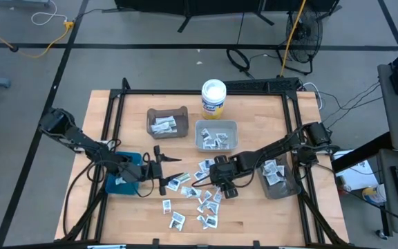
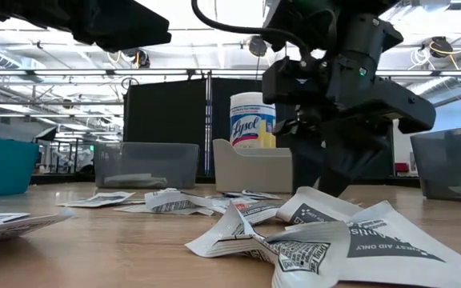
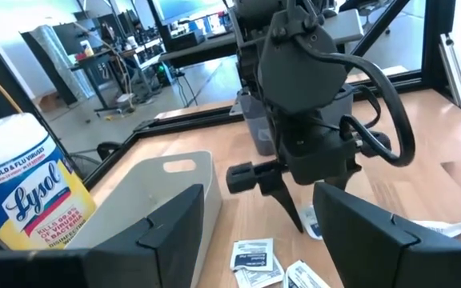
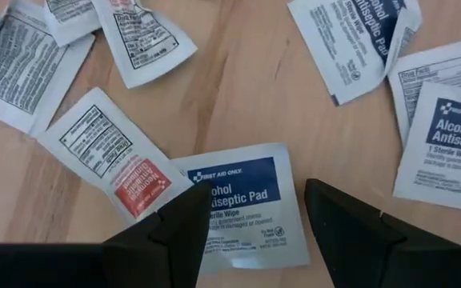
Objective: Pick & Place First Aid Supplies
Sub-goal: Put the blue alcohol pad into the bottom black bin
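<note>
Here the right claw (image 4: 250,212) hangs spread over an antiseptic pad packet (image 4: 242,200) on the counter (image 4: 238,104), apparently to pinch it, while the left claw (image 1: 163,173) waits spread nearby.

two robot arms, one left (image 1: 81,142) and one right (image 1: 282,149), each with two fingers. four bins on the tabletop (image 1: 254,214): one brown bin (image 1: 167,123), one pale grey bin (image 1: 216,135), one dark grey bin (image 1: 280,178), one teal bin (image 1: 124,174). one lysol wipes tub (image 1: 213,97). loose first aid packets (image 1: 197,194) lie scattered in the middle, roughly fifteen; more lie inside the bins, too small to count.
</note>
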Available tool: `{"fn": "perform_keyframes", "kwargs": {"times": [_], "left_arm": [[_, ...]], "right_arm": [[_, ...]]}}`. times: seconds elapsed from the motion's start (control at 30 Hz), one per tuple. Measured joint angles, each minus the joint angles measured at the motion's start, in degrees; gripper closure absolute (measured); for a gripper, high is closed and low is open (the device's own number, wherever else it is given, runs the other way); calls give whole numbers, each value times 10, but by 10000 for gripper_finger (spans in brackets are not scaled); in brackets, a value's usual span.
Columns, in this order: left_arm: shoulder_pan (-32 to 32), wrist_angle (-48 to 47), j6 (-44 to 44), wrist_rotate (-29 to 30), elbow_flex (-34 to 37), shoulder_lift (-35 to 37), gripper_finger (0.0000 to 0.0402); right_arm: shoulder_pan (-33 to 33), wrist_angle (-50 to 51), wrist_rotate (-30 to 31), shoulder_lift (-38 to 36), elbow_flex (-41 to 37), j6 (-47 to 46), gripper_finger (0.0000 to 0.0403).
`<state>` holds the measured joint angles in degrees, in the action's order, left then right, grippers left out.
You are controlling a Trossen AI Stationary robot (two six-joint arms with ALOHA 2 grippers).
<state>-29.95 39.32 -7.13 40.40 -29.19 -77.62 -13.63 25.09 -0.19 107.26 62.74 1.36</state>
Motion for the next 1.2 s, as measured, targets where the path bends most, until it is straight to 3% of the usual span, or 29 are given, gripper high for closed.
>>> {"fn": "perform_keyframes", "kwargs": {"times": [0.6,1.2], "left_arm": [[0,-6,2,0,0,0,160],[0,-6,1,0,0,0,160]], "right_arm": [[0,134,1,1,-1,-67,209],[0,150,1,0,-2,-79,313]]}}
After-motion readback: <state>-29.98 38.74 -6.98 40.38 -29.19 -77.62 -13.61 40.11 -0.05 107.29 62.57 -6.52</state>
